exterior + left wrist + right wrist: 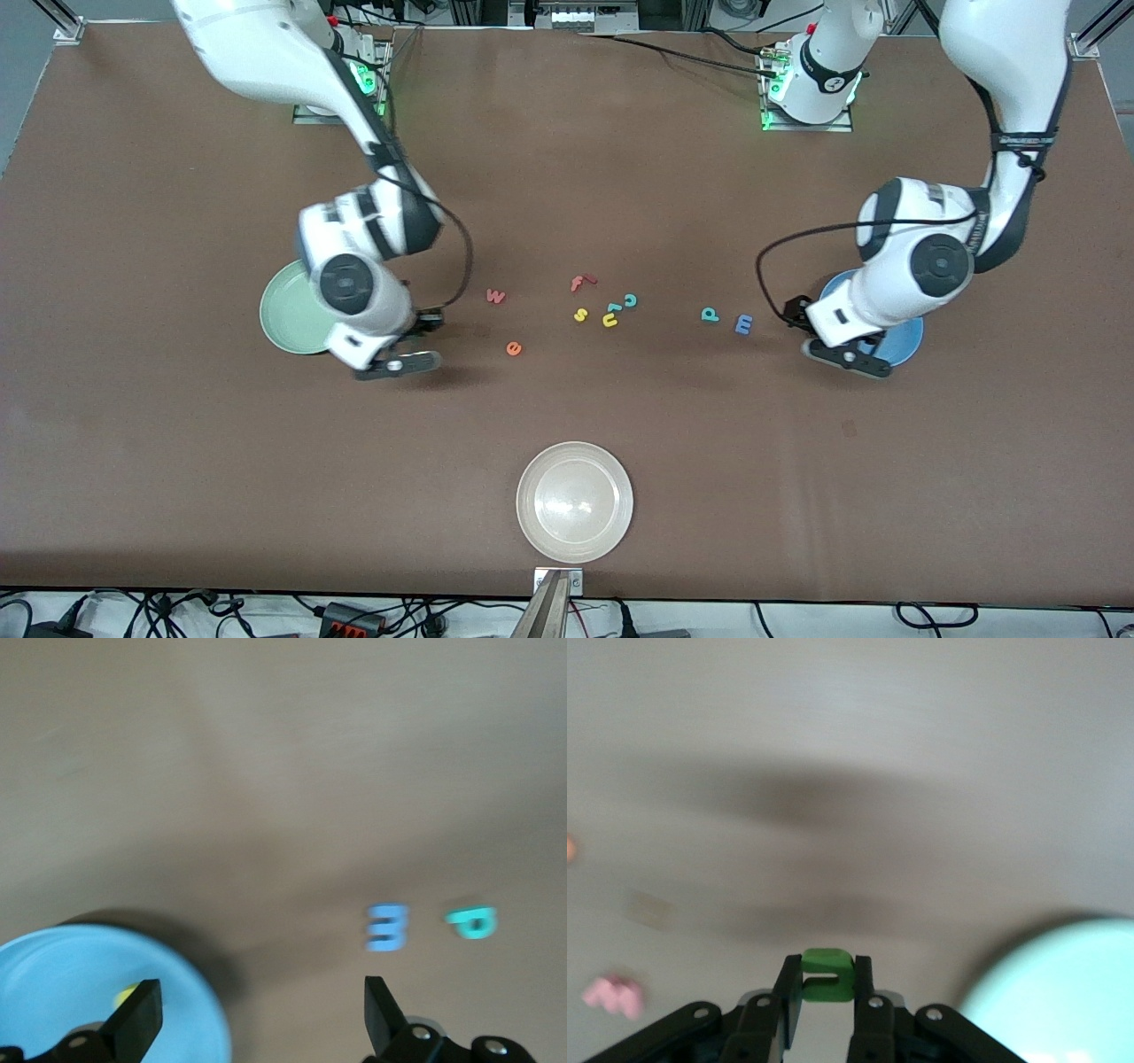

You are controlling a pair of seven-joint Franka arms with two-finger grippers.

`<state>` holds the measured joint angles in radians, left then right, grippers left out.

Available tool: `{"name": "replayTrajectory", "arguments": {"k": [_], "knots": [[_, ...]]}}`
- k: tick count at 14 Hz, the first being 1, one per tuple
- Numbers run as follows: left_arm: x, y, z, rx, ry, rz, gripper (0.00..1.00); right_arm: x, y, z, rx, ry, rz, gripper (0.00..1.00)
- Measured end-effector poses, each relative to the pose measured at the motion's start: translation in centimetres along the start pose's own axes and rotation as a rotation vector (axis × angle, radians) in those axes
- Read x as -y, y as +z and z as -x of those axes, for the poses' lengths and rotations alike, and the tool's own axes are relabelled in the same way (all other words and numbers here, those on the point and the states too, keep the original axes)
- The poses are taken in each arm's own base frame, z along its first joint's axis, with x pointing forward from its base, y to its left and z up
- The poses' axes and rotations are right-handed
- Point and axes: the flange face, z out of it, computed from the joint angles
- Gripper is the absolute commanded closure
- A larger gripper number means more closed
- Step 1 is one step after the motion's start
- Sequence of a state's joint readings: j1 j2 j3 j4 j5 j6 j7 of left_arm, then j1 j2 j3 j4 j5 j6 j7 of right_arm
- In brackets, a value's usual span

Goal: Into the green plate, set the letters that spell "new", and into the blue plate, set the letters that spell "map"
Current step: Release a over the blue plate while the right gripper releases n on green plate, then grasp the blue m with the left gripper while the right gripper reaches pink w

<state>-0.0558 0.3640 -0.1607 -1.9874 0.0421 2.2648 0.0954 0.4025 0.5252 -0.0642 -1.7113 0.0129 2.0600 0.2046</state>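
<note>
The green "n" (827,975) sits pinched between the shut fingers of the right gripper (400,351), up in the air beside the green plate (288,315); which way it points cannot be told. On the table lie the "w" (495,296), "e" (514,348), "p" (710,314) and "m" (744,324). The left gripper (261,1014) hangs wide open and empty over the blue plate's (53,992) edge, a yellow letter (126,996) in the plate.

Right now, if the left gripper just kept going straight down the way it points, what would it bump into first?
Probably the blue plate: the open left gripper hangs over its rim, one finger above the plate, near the yellow letter, the other over bare table. Depth is unclear.
</note>
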Motion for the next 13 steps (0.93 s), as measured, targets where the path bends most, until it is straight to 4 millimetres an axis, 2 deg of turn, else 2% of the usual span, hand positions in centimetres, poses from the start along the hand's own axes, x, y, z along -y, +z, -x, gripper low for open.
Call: {"name": "replayTrajectory", "arguments": {"k": [1,2,4,6,7,8,9,10,11,13], "knots": [[-2.4,0.3,-0.3,0.0,0.028,-0.002,0.0,-3.5,-0.7,0.7,0.026,0.031,-0.007,0.92],[-4.6,1.0,-0.4,-0.002,0.051,-0.003,0.0,-6.4,-0.3,1.7,0.051,0.063,-0.013,0.92],[-7.4,3.0,-0.3,0.0,0.056,-0.005,0.0,-10.4,1.9,3.9,0.112,0.115,-0.017,0.91],[-8.2,5.2,0.2,0.02,0.059,-0.059,0.0,-12.3,4.8,5.3,0.148,0.14,-0.013,0.88],[-8.2,6.2,0.4,0.033,0.053,-0.09,0.0,-12.7,6.3,5.8,0.146,0.146,-0.013,0.88],[-8.1,7.2,0.7,0.041,0.049,-0.11,0.0,-13.0,7.6,6.1,0.142,0.151,-0.013,0.83],[-8.1,7.9,0.7,0.037,0.048,-0.116,0.0,-13.1,8.7,6.2,0.142,0.154,-0.013,0.57],[-8.0,8.5,0.6,0.027,0.048,-0.115,0.0,-13.1,9.4,6.2,0.14,0.154,-0.013,0.01],[-7.9,9.0,0.5,0.017,0.049,-0.111,0.0,-13.1,9.8,6.1,0.137,0.154,-0.013,0.0],[-7.9,10.1,0.7,0.009,0.05,-0.102,0.12,-13.0,9.1,5.8,0.122,0.152,-0.015,0.0]]}}
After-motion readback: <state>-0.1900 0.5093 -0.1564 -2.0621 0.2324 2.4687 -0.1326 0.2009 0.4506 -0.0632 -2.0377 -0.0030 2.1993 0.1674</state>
